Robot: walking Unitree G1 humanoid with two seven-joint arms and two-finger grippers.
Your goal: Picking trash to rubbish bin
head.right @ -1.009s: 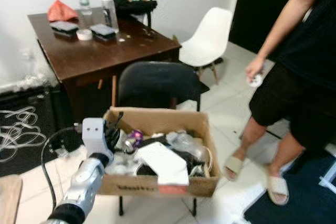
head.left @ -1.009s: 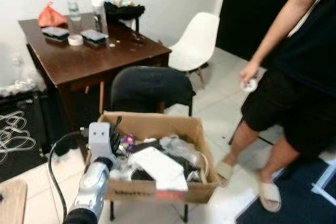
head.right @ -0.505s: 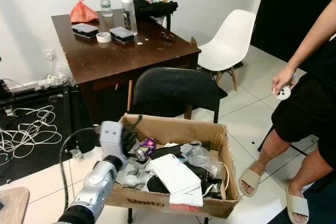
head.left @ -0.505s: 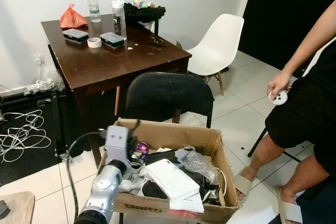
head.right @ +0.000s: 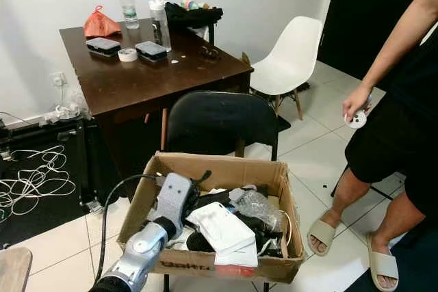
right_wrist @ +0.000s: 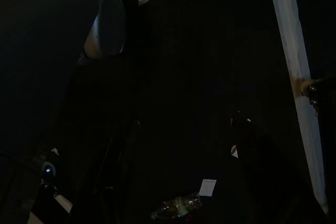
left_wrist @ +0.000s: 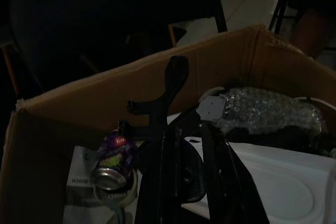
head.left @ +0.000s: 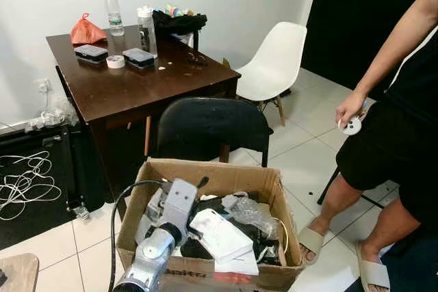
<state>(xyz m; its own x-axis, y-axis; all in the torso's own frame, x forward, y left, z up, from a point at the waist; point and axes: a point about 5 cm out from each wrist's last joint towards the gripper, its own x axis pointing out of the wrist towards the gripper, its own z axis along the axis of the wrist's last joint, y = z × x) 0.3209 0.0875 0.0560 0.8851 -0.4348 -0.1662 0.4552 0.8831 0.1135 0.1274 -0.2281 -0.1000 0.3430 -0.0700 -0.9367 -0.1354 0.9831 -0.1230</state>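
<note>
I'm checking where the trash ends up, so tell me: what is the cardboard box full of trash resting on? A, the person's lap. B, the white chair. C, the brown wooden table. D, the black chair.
D: the cardboard box sits on the black chair, whose backrest rises just behind it and whose legs show under the box, with the left gripper reaching inside it.
</note>
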